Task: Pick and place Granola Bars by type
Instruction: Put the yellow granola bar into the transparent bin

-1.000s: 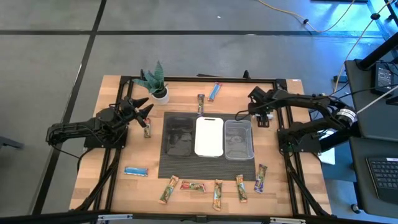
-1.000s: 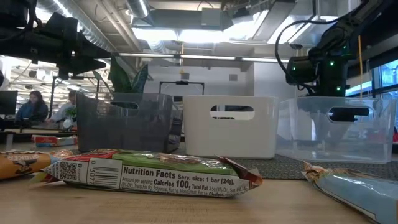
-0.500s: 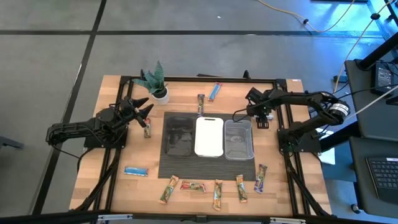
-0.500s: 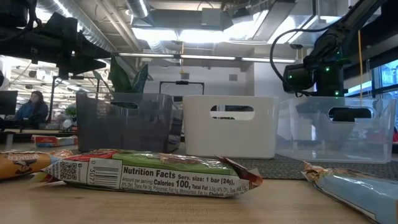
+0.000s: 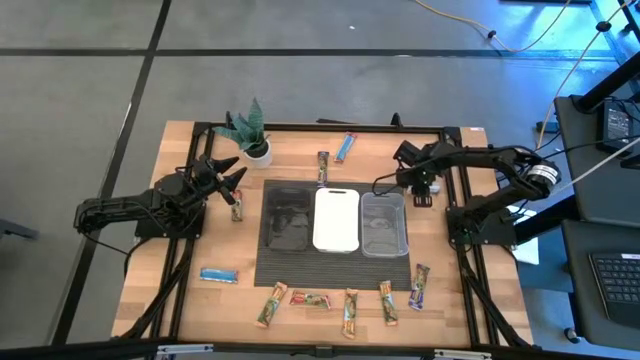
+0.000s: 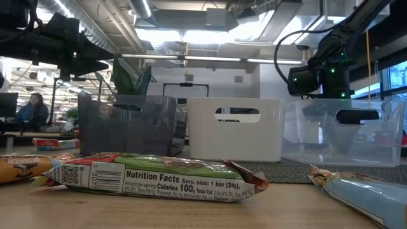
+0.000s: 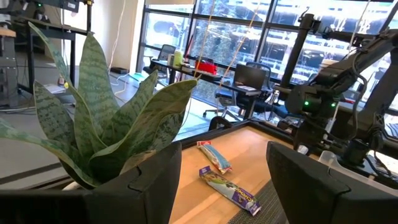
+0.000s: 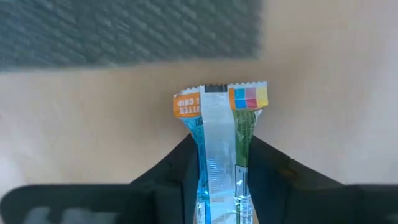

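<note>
My right gripper (image 8: 219, 186) stands on the wood just right of the clear tray (image 5: 384, 222), shut on a blue-green granola bar (image 8: 217, 124). My left gripper (image 5: 232, 178) waits open beside the potted plant (image 5: 250, 132), above a bar (image 5: 237, 205) that lies flat on the table. Several more bars lie flat along the near edge, among them a blue one (image 5: 219, 275) and a tan-green one (image 6: 152, 178). Two bars (image 5: 323, 166) (image 5: 346, 147) lie near the far edge. My right gripper pinches the granola bar by its two long sides (image 8: 217, 163) between its two fingers (image 8: 180, 171). The fingers come from above, pointing down. The bar's crimped end (image 8: 219, 98) sticks out past the fingertips over the wood; whether it is lifted, I cannot tell.
A black tray (image 5: 288, 220), a white tray (image 5: 336, 218) and the clear one stand side by side on a dark mat (image 5: 335, 270) in the table's middle. One person sits in the room beyond the table's left side (image 6: 35, 108).
My right arm's wrist has shifted a little toward the table's left and downward beside the clear tray. The bars and the trays stay where they were.
</note>
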